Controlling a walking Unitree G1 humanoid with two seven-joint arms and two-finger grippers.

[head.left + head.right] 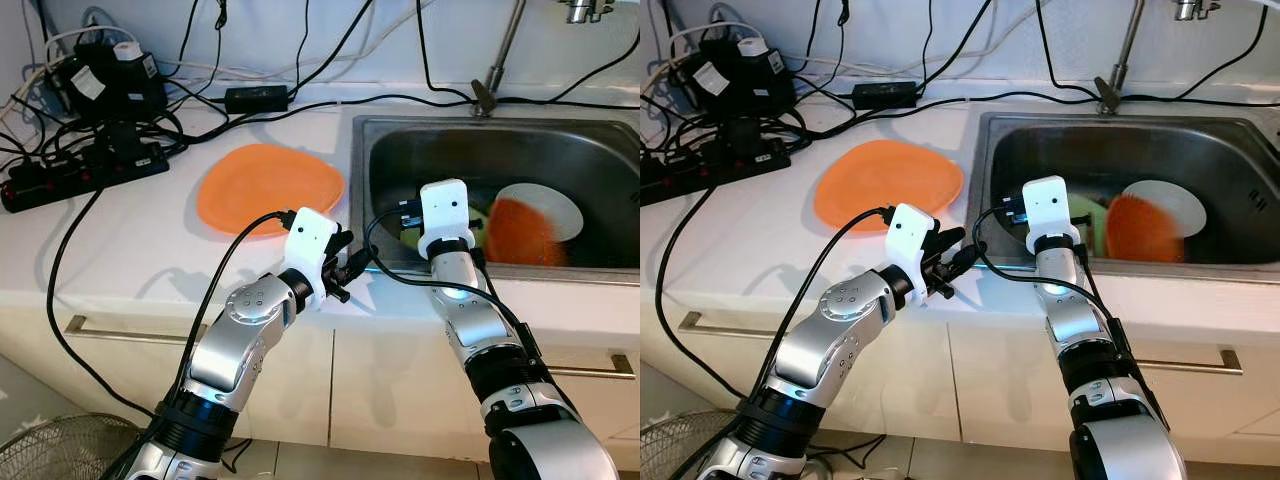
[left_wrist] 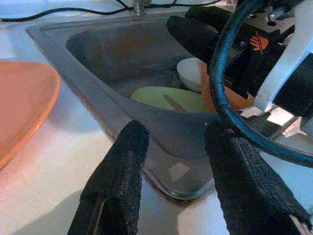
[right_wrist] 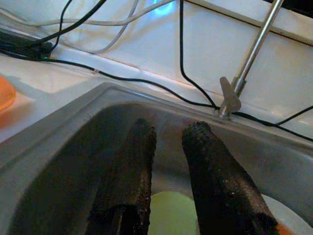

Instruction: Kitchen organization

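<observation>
An orange plate (image 1: 270,188) lies on the white counter, left of the steel sink (image 1: 400,150). In the sink are a white dish (image 1: 548,203), an orange dish (image 1: 520,232) leaning on it, and a pale green plate (image 2: 166,98) on the bottom. My left gripper (image 1: 355,262) hovers over the sink's front left corner, open with nothing between its fingers (image 2: 122,166). My right gripper (image 3: 168,129) reaches over the sink's front rim, above the green plate (image 3: 173,215), its fingers a little apart and empty. My right wrist module (image 1: 445,215) hides that gripper in the eye views.
A black power strip (image 1: 85,175), adapters and several cables crowd the counter's back left. The faucet (image 1: 490,85) rises behind the sink. Cabinet fronts with a bar handle (image 1: 130,332) are below, and a wire fan guard (image 1: 60,450) sits on the floor at lower left.
</observation>
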